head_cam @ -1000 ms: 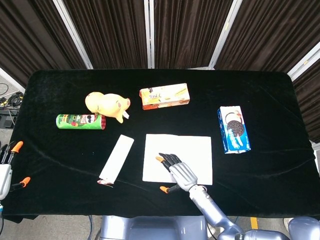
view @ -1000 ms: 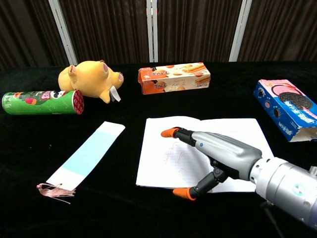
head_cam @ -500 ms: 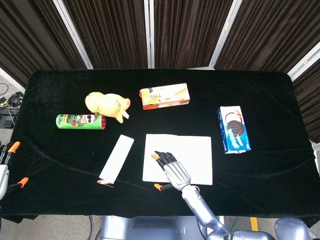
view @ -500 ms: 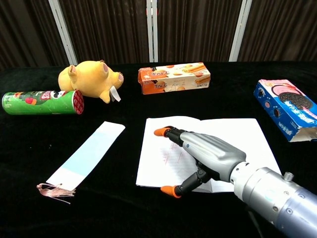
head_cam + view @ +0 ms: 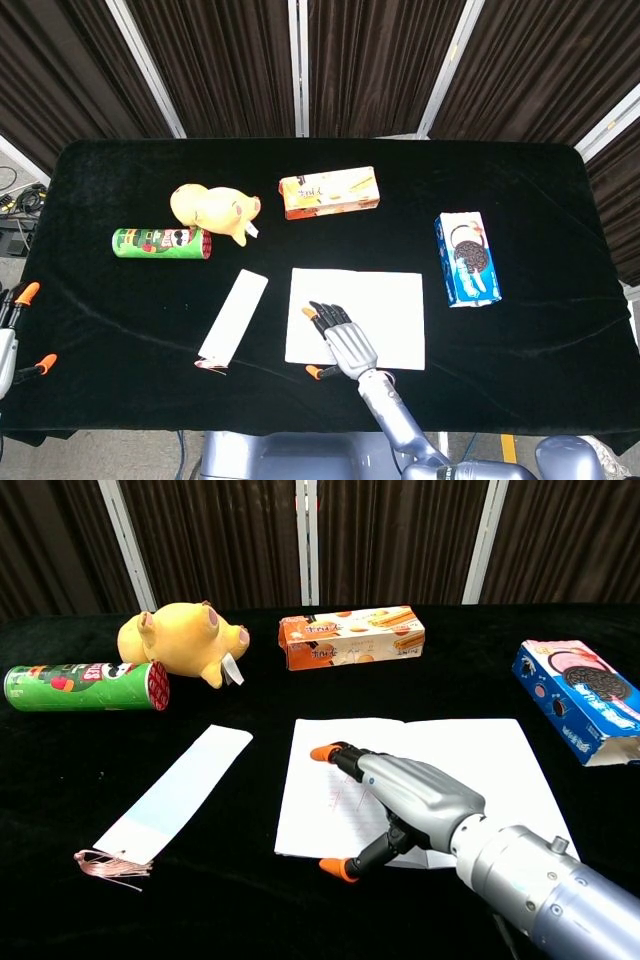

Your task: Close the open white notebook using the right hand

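Since the earlier frames the right hand (image 5: 405, 800) has slid toward the robot's left across the page, its orange thumb tip now off the near edge of the white notebook (image 5: 470, 760) and over the black cloth. That hand lies palm-down on the left page with fingers stretched forward and close together, thumb splayed out below — it grips nothing. The notebook lies open and flat near the front middle of the table (image 5: 560, 190), faint red marks showing on the page beside the fingers (image 5: 335, 752).

Just left of the notebook lies a pale blue-and-white bookmark (image 5: 175, 792) set at a slant, a pinkish tassel at its near end. Further back on the left, a green chips can (image 5: 82, 686) lies on its side, touching or nearly touching a yellow plush toy (image 5: 180, 638). An orange biscuit box (image 5: 350, 636) sits behind the notebook — a blue cookie box (image 5: 580, 700) lies well apart at the right.

At the far left edge of the head view the left hand (image 5: 10, 335) shows only orange-tipped fingers held apart, off the table.
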You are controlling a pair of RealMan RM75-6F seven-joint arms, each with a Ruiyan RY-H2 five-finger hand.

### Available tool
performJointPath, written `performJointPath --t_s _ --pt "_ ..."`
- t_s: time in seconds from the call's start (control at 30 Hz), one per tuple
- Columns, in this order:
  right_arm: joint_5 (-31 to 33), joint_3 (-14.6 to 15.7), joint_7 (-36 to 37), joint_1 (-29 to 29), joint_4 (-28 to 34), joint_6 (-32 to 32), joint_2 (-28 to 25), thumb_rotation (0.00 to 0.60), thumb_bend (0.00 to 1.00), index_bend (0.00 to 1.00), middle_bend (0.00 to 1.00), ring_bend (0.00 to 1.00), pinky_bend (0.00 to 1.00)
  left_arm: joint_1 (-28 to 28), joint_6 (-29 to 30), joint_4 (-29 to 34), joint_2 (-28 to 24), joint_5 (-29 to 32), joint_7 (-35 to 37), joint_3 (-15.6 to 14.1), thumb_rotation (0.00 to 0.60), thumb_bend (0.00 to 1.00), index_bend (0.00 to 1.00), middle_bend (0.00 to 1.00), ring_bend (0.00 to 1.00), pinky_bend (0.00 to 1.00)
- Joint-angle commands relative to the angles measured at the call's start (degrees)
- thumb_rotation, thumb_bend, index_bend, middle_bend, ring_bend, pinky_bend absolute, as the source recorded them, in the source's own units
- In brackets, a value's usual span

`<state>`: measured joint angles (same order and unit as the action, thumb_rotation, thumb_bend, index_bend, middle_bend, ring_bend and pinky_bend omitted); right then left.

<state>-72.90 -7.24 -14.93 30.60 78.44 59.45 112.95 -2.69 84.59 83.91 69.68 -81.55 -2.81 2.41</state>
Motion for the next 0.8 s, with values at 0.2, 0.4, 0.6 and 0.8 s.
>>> performJointPath --t_s 0.2,0.4,0.6,0.8 --pt "0.24 0.18 -0.09 0.10 -1.83 -0.09 1.14 0.600 0.15 0.00 0.00 0.00 0.00 0.05 -0.09 -0.06 0.01 0.22 -0.08 0.12 0.600 0.11 0.00 0.00 0.00 0.00" --pt "-2.39 0.66 -1.45 -0.16 -6.21 3.42 3.63 0.600 0.15 0.00 0.00 0.00 0.00 0.11 -0.02 -0.16 -0.01 0.10 0.36 0.16 0.600 0.10 0.00 0.00 0.00 0.00" --pt "-5.41 0.71 -1.00 -0.73 -11.68 7.66 6.39 0.600 0.20 0.00 0.00 0.00 0.00 0.14 0.02 -0.22 -0.05 -0.08 0.65 0.14 0.600 0.10 0.00 0.00 0.00 0.00" --pt "-5.36 0.64 -1.28 -1.25 -13.82 7.81 7.12 0.600 0.22 0.00 0.00 0.00 0.00 0.18 0.01 -0.19 -0.20 -0.02 1.11 0.25 0.600 0.10 0.00 0.00 0.00 0.00"
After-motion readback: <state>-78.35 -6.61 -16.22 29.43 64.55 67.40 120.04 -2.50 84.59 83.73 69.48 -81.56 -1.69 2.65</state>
